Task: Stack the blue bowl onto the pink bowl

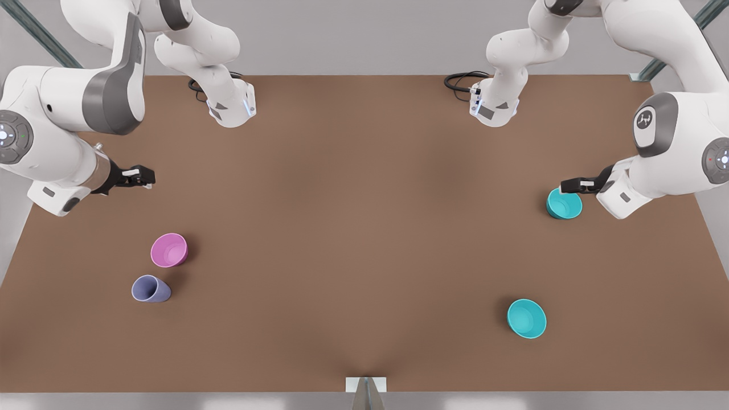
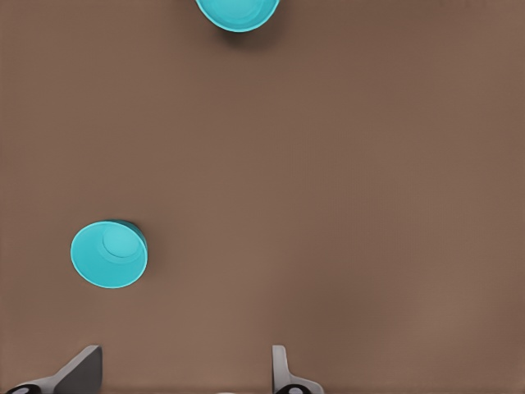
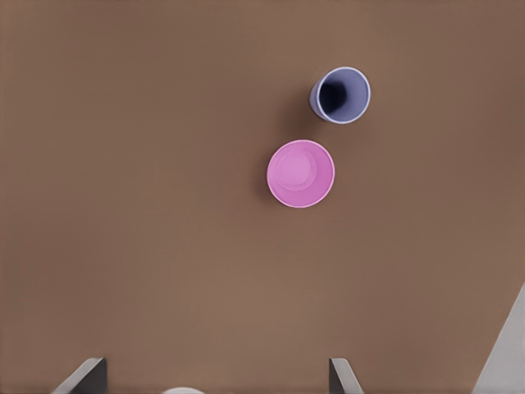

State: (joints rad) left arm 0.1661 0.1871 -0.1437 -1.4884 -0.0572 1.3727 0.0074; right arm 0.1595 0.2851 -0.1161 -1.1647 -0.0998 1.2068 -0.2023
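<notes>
Two look-alike blue (teal) bowls stand upright on the table. One blue bowl is at the front view's right, and my left gripper hovers open just beside and above it, holding nothing. The second blue bowl sits nearer the front edge. The pink bowl stands upright at the front view's left. My right gripper waits open and empty, well behind the pink bowl.
A lavender-blue cup stands upright close to the pink bowl. The brown table stretches wide between the two bowl groups. Both arm bases stand at the back edge.
</notes>
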